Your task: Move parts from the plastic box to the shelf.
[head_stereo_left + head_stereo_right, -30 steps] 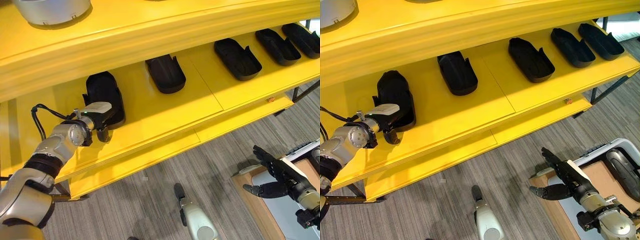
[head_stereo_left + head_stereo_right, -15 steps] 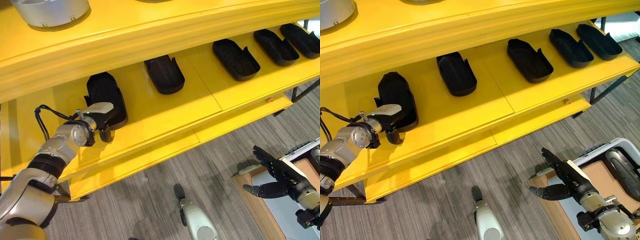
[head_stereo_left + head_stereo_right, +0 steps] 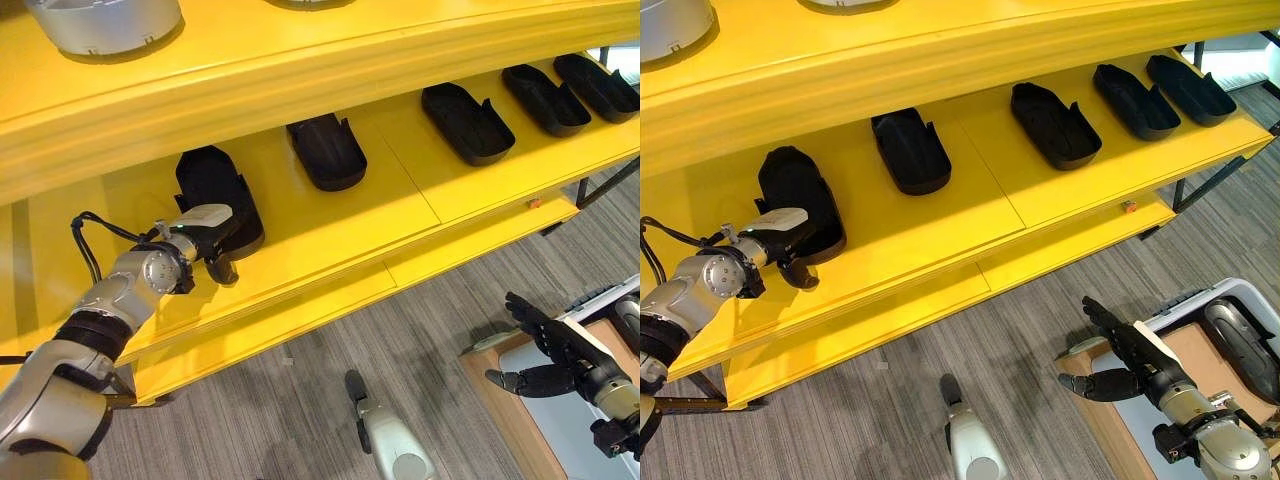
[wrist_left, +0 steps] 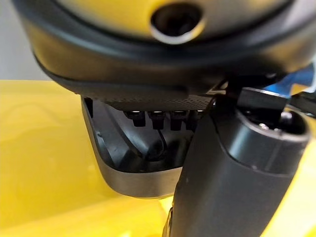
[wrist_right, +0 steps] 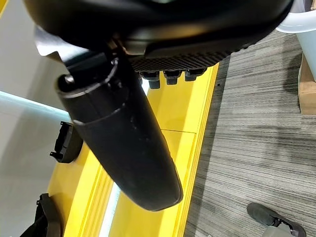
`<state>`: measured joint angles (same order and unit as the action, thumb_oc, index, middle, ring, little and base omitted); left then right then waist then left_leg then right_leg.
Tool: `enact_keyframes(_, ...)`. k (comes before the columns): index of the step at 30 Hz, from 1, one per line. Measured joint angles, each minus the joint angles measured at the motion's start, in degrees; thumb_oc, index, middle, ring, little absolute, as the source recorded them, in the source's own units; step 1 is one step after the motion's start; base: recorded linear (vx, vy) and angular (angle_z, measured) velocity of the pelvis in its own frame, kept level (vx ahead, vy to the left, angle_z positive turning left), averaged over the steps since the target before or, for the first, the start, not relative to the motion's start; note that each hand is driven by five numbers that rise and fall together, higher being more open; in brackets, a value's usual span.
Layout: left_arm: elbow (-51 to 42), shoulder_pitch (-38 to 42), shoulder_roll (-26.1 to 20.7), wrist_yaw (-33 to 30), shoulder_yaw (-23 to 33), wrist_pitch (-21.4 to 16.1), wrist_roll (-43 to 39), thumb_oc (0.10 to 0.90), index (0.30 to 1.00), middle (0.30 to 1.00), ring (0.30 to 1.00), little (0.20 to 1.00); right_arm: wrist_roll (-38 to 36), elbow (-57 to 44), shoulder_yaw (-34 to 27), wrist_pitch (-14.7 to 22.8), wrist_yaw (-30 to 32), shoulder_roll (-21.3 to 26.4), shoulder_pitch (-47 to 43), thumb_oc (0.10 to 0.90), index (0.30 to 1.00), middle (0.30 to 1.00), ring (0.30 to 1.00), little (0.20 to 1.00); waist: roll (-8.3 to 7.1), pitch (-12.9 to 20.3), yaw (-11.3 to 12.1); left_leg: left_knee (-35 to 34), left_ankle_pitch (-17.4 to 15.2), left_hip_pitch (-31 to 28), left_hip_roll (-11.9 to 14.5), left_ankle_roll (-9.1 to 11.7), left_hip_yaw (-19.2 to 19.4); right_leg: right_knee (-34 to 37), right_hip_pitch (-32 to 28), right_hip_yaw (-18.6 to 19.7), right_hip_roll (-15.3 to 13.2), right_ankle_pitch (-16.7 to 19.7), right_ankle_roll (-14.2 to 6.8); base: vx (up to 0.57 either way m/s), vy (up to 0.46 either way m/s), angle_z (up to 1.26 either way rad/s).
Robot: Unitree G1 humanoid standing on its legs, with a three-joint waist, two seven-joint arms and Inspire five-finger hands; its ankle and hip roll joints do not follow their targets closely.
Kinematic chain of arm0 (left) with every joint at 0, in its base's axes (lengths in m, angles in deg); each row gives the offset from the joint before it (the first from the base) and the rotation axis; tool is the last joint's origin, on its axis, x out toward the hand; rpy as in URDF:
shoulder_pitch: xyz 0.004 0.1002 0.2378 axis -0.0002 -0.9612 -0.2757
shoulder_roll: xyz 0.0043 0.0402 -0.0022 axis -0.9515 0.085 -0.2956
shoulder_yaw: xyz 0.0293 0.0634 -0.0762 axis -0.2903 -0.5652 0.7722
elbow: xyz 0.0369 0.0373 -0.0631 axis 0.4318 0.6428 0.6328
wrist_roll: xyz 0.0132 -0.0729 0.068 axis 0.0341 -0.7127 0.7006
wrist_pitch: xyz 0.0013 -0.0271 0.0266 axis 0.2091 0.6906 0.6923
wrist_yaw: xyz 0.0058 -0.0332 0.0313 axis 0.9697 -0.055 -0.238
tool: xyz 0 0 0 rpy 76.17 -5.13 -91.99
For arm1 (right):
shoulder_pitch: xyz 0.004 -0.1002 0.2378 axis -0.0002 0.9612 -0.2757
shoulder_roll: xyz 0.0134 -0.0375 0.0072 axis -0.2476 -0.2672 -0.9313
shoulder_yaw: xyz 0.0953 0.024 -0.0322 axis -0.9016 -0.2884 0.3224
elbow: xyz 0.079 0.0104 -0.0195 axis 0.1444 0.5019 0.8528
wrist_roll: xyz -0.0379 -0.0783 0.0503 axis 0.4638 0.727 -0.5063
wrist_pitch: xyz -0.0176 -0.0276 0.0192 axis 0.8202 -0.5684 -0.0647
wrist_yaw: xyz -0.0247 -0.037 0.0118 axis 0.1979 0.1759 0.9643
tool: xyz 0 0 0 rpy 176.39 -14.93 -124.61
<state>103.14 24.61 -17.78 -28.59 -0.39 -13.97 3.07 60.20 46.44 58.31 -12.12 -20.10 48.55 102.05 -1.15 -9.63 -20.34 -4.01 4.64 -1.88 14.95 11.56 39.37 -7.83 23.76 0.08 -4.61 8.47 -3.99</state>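
left hand [image 3: 205,243] fingers spread at near end of black part [image 3: 215,192] on shelf [image 3: 330,225]; part likely light, stiff shell, grip by rim. right hand [image 3: 550,355] open, idle.

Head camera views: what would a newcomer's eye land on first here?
The bright yellow shelf with a row of black parts along it. Then the left hand, at the near end of the leftmost black part. The right hand hangs low over the floor, fingers spread, holding nothing.

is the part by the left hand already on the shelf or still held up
On the shelf: the part lies flat on the board, though the left robot hand is at its near end.
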Motion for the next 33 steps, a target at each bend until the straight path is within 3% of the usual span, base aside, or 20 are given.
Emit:
enact_keyframes(8, -7.2, -6.4, -3.8, -0.3, 7.1, -2.8, -1.6, 0.900, 1.000, 1.000, 1.000, 1.000, 0.0, 0.2, 0.2, 0.1, 0.0, 0.0, 0.1, 0.900, 1.000, 1.000, 1.000, 1.000, 0.00, 0.0, 0.3, 0.5, 0.0, -0.1, 0.1, 0.0, -0.1, -0.3, -0.1, 0.0, 0.0, -0.1, 0.1, 0.00, 0.000, 0.00)
enact_keyframes(16, -15.4, -14.8, -10.7, -0.3, 13.3, -3.1, -3.0, 0.900, 1.000, 1.000, 1.000, 1.000, 0.1, 2.4, 0.2, 0.5, 0.0, -0.1, 0.4, 0.900, 1.000, 1.000, 1.000, 1.000, 0.18, 0.1, 2.6, 0.6, 0.1, -0.3, 0.1, 0.0, -0.5, -0.3, -0.5, -0.2, -0.2, 0.0, 0.2, 0.00, 0.008, 0.01)
enact_keyframes(26, -15.9, -17.9, -11.0, -0.1, 13.7, -3.6, -3.0, 0.900, 1.000, 1.000, 1.000, 1.000, 0.2, 2.4, 0.2, 0.5, -0.1, 0.1, 0.5, 0.900, 1.000, 1.000, 1.000, 1.000, 1.05, 0.2, 3.3, 0.2, 0.1, -1.4, 0.0, 0.0, -0.8, 0.6, -2.3, -0.7, -0.4, 0.1, 0.1, 0.00, 0.013, 0.02)
enact_keyframes(29, -19.3, -23.2, -11.0, -0.2, 19.4, -4.5, -4.2, 0.900, 1.000, 1.000, 1.000, 1.000, 1.0, 2.4, -0.1, 0.5, -0.3, 0.0, 0.7, 0.900, 1.000, 1.000, 1.000, 1.000, 1.36, 0.1, 3.4, -0.1, 0.1, -1.8, 0.0, 0.0, -0.8, 0.8, -2.7, -0.8, -0.3, 0.5, 0.5, 0.00, 0.000, 0.00)
enact_keyframes(33, -22.5, -26.6, -11.0, -0.2, 22.9, -5.2, -6.5, 0.900, 1.000, 1.000, 1.000, 1.000, 1.2, 2.4, -0.3, 0.6, -0.2, 0.1, 0.7, 0.900, 1.000, 1.000, 1.000, 1.000, 1.67, 0.2, 3.8, -0.4, 0.0, -2.9, 0.0, -0.1, -1.4, 1.5, -4.5, -1.4, -0.5, 0.1, 0.0, 0.02, 0.022, 0.07)
